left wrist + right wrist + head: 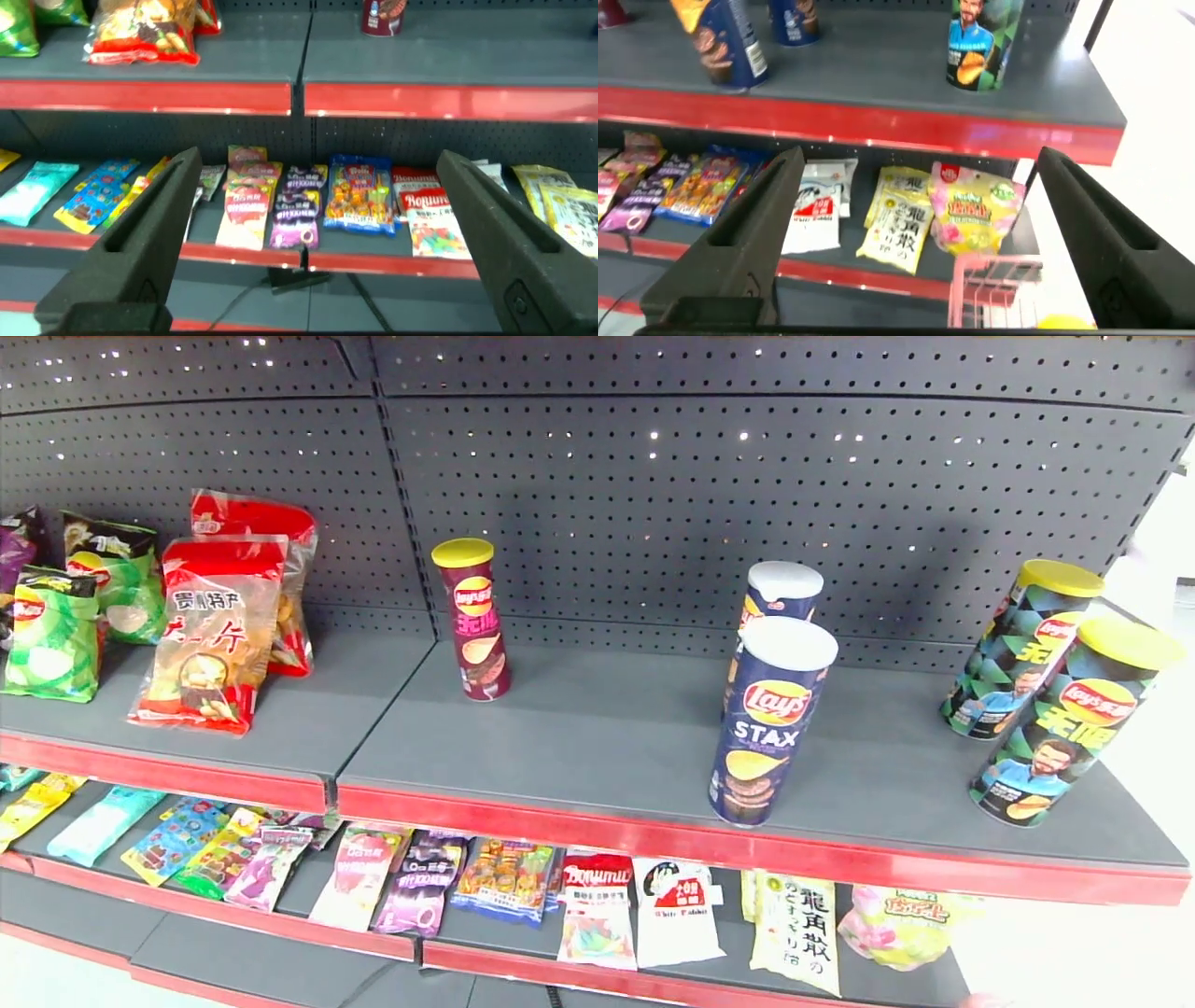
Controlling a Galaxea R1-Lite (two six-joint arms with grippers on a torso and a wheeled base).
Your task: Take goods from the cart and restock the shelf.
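left claw [318,161] and right claw [922,154] hang released and empty; the pink cart [994,261] sits by the right one, below the shelf [597,728]. a careless lift could topple the navy can [770,723], centre-right in the head view, at the shelf's edge

Dark grey metal shelf with red front lip [597,821]: maroon chip can with yellow lid [472,621] upright left of centre, two navy chip cans with white lids [771,719] one behind the other, two teal-patterned cans with yellow lids [1074,723] at the right end. Red snack bags [210,635] and green chip bags [51,635] stand on the left section. Flat snack packets [504,882] line the tier below.
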